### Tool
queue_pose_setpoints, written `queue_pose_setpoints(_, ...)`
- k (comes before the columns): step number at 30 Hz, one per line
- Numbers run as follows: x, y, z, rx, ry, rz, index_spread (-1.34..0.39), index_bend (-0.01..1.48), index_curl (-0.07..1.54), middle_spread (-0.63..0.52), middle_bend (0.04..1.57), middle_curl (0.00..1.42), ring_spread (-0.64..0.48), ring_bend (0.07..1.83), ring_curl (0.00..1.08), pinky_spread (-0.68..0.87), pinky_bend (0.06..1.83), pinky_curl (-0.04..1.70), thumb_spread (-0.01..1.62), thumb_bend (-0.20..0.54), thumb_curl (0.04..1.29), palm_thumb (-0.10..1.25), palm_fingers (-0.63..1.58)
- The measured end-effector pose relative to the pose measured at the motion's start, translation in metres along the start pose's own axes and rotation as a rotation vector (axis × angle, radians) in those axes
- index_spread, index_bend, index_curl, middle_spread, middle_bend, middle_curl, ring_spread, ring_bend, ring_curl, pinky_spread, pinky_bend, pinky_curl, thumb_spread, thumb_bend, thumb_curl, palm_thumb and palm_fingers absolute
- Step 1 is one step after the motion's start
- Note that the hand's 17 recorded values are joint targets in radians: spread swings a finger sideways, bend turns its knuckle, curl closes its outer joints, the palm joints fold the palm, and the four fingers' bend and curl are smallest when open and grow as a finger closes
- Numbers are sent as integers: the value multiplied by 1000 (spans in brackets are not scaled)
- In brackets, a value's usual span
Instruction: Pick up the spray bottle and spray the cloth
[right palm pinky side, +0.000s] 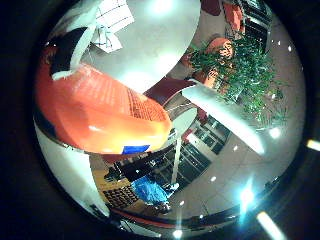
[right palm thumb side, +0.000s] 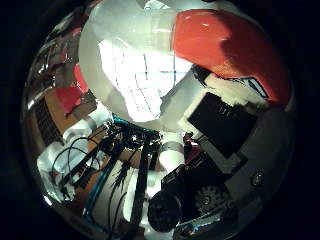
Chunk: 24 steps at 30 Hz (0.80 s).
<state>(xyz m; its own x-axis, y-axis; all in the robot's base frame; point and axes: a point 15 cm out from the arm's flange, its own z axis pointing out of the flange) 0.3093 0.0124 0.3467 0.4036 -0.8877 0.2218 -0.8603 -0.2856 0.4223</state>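
Your hand (right palm thumb side: 220, 150) has its fingers (right palm thumb side: 200, 107) curled around the orange spray bottle (right palm pinky side: 100, 112), tight against the palm. The checked cloth (right palm thumb side: 142, 82) lies beyond the bottle; a loose grip could let it slip mid-squeeze.

A round white table (right palm pinky side: 150, 45) stood near a bushy green plant (right palm pinky side: 245, 75) beside orange seats (right palm pinky side: 220, 45). Bright ceiling lights (right palm pinky side: 247, 195) glared over the pale surface around them (possibly a polished floor). Dark glazed panels (right palm pinky side: 195, 155) lined one side.
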Motion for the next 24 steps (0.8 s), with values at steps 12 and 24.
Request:
queue_pose_setpoints(12,-41,-8,-68,203,-258,-34,-198,1210,721,-93,1411,633,-210,1365,759,-176,1041,1367,1020,-13,770,1001,1149)
queue_pose_setpoints(24,-124,-31,-190,534,-709,-138,-198,1210,719,-93,1410,633,-210,1369,762,-179,1032,1384,1014,-10,774,1027,1150)
